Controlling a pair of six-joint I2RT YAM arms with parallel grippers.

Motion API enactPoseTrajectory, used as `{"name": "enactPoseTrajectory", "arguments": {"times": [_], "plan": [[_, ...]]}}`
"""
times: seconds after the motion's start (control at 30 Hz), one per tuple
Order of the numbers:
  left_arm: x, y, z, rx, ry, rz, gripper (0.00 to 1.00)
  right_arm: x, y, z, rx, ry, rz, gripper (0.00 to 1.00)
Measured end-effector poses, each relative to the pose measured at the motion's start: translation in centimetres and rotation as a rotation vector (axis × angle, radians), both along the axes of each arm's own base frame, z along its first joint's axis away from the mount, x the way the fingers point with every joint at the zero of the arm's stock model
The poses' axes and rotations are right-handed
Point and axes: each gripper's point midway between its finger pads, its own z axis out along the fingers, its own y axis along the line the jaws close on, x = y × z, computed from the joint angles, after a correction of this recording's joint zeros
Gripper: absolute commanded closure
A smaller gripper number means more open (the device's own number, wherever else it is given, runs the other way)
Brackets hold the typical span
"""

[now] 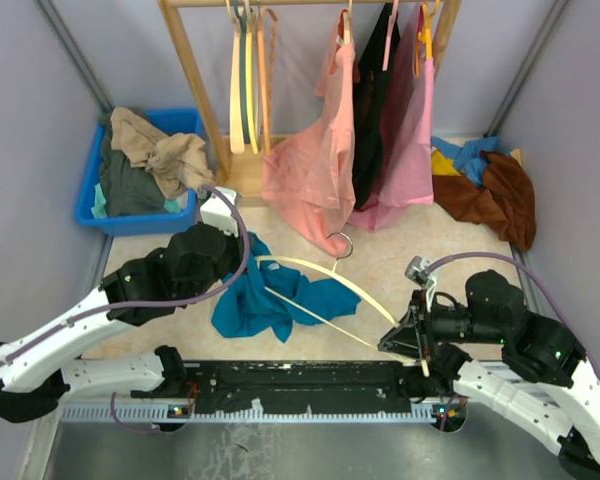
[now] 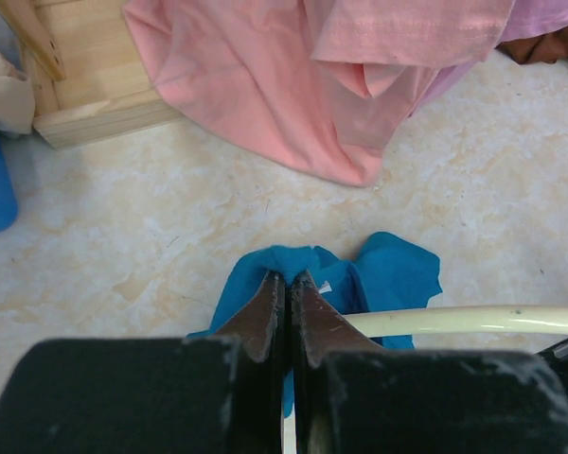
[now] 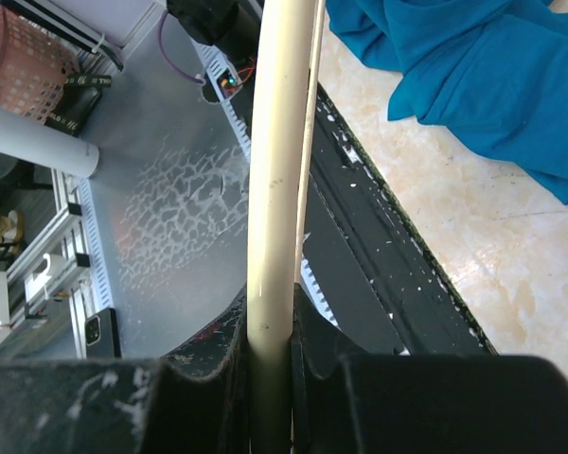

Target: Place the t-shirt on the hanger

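The teal-blue t-shirt (image 1: 270,295) hangs crumpled from my left gripper between the arms. The pale cream hanger (image 1: 310,268) is held in the air across it, its round metal hook (image 1: 341,245) pointing to the back. My left gripper (image 2: 289,277) is shut on a fold of the t-shirt (image 2: 293,257) at its far edge, with the hanger's arm (image 2: 473,320) passing just to its right. My right gripper (image 3: 270,326) is shut on the hanger's arm (image 3: 276,161) near its right end, close to the table's near edge (image 1: 405,335). The t-shirt (image 3: 483,76) shows beyond it.
A wooden rack (image 1: 195,75) at the back holds pink shirts (image 1: 315,165), a dark garment and hangers. A blue bin (image 1: 90,190) of clothes stands back left. A heap of brown, blue and yellow clothes (image 1: 495,190) lies back right. A black rail (image 1: 300,380) runs along the near edge.
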Motion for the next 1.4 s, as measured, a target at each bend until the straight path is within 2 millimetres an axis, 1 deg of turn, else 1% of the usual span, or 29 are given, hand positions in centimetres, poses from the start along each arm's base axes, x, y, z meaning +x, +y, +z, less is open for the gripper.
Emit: {"name": "enactPoseTrajectory", "arguments": {"times": [0.23, 0.37, 0.53, 0.67, 0.93, 1.03, 1.13, 1.23, 1.3, 1.4], "plan": [[0.0, 0.3, 0.9, 0.01, -0.039, -0.02, 0.97, -0.3, 0.4, 0.2, 0.013, 0.009, 0.032, 1.0], [0.1, -0.2, 1.6, 0.019, -0.061, -0.05, 0.97, 0.1, 1.4, 0.0, 0.019, 0.018, 0.052, 1.0], [0.1, -1.8, 2.5, 0.01, -0.08, -0.112, 0.98, 1.1, 2.5, -0.4, 0.005, 0.03, 0.052, 1.0], [0.2, -3.1, 3.2, -0.004, -0.087, -0.157, 0.98, 2.0, 2.9, -0.4, -0.005, 0.023, 0.029, 1.0], [-0.2, -4.2, 5.9, -0.076, -0.122, -0.223, 0.98, 2.8, 3.5, 0.5, 0.027, -0.017, 0.017, 1.0], [-0.4, -4.4, 6.5, -0.098, -0.134, -0.239, 0.98, 2.8, 3.6, 0.7, 0.041, -0.023, 0.024, 1.0], [-0.7, -4.8, 6.9, -0.119, -0.138, -0.27, 0.98, 2.9, 3.9, 0.5, 0.045, -0.024, 0.03, 1.0], [-1.9, -6.2, 7.0, -0.142, -0.123, -0.359, 0.98, 3.4, 4.5, 0.0, 0.054, -0.029, 0.029, 1.0], [-2.3, -6.8, 6.9, -0.147, -0.116, -0.393, 0.98, 3.6, 4.8, -0.4, 0.059, -0.028, 0.033, 1.0], [-2.5, -7.1, 6.9, -0.147, -0.115, -0.416, 0.98, 3.5, 4.9, -0.4, 0.062, -0.03, 0.044, 1.0]]}}
